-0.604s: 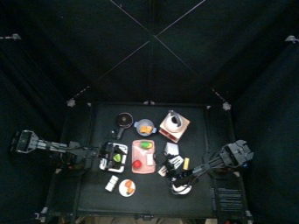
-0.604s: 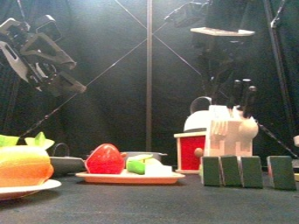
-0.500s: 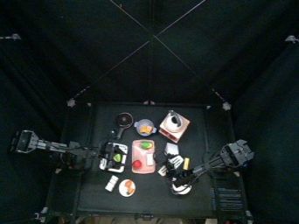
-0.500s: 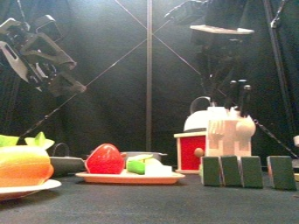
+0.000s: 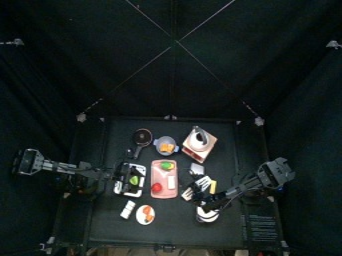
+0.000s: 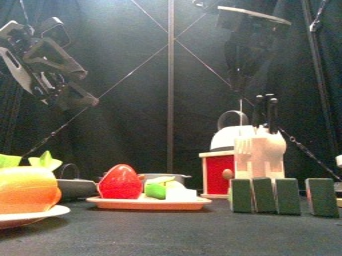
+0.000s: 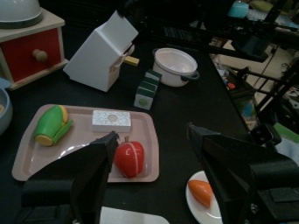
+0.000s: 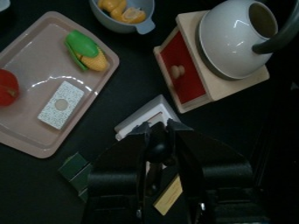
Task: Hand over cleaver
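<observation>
Right gripper is clasping what looks like the cleaver by its handle, lower middle of its wrist view, at the knife block. Left gripper is hanging wide open at the front view's upper left, so the lifting clear and passing across are both looking undone.

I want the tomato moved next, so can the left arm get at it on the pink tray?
Probably yes: the left gripper hangs open left of the tomato, which lies uncovered on the pink tray, nothing between them.
</observation>
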